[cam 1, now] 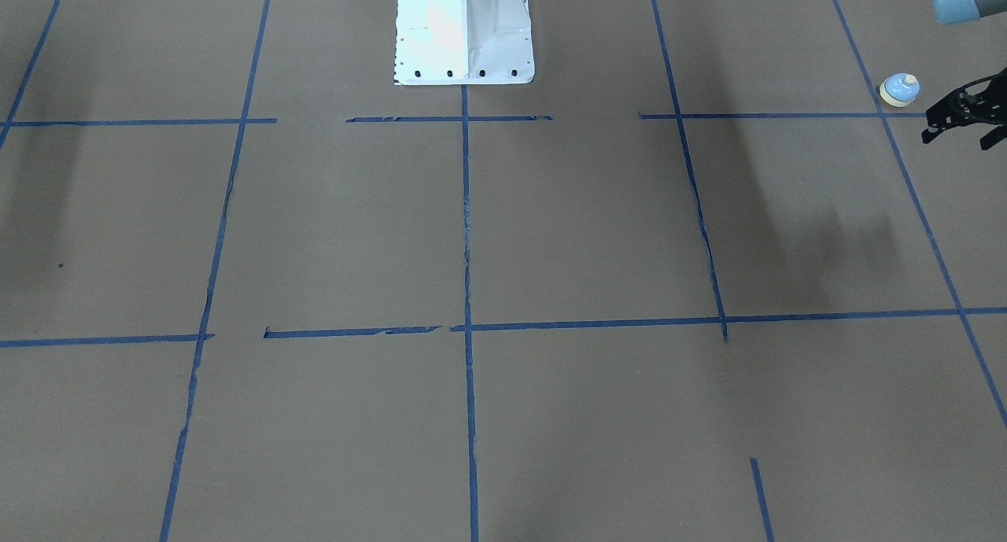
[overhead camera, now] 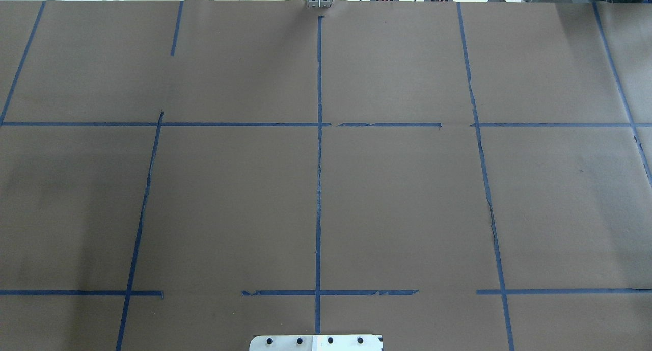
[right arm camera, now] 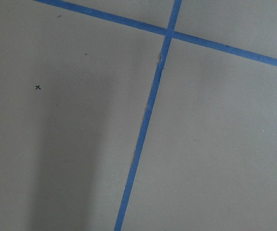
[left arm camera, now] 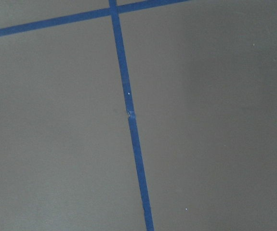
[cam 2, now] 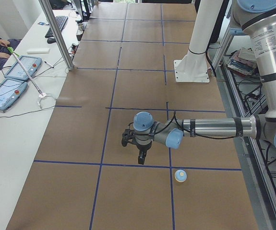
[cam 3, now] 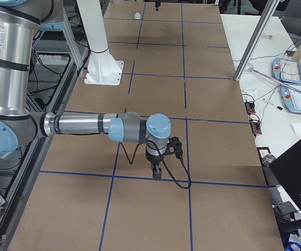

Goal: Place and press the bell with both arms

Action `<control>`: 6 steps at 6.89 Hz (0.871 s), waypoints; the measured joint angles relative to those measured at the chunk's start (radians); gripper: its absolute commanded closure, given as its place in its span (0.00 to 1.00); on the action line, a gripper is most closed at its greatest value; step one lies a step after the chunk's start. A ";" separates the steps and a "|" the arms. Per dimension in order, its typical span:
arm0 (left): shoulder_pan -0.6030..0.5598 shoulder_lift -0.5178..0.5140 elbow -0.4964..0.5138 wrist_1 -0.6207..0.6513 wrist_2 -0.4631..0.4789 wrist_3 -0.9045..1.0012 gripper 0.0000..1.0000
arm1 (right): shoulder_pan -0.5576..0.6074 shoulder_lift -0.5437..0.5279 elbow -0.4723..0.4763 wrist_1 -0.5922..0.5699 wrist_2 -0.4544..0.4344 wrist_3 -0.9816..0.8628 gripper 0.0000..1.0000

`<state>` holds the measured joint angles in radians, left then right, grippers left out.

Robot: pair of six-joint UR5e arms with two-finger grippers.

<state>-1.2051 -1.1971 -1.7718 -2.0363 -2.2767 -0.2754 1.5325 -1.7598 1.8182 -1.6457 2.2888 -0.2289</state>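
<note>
Bell (cam 1: 899, 90) loose on worktop (cam 1: 590, 227)
Likely light, rigid, slick; grip its base rim. Left claw (cam 1: 960, 138), at its 4 o'clock, spread, empty; right claw (cam 3: 157, 171): empty; spread or closed, cannot tell.

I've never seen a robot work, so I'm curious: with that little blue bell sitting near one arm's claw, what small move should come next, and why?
Probably the left gripper should shift sideways until it is over the bell, before lowering. The bell stands on the table beside that gripper, apart from it and not within its grasp, and the gripper looks open.
</note>
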 measured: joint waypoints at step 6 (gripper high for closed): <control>0.228 0.115 0.118 -0.121 0.012 -0.027 0.00 | 0.000 -0.010 0.001 0.001 0.010 0.005 0.00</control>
<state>-0.9773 -1.0825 -1.6537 -2.1574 -2.2642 -0.3028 1.5324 -1.7700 1.8193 -1.6444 2.2989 -0.2242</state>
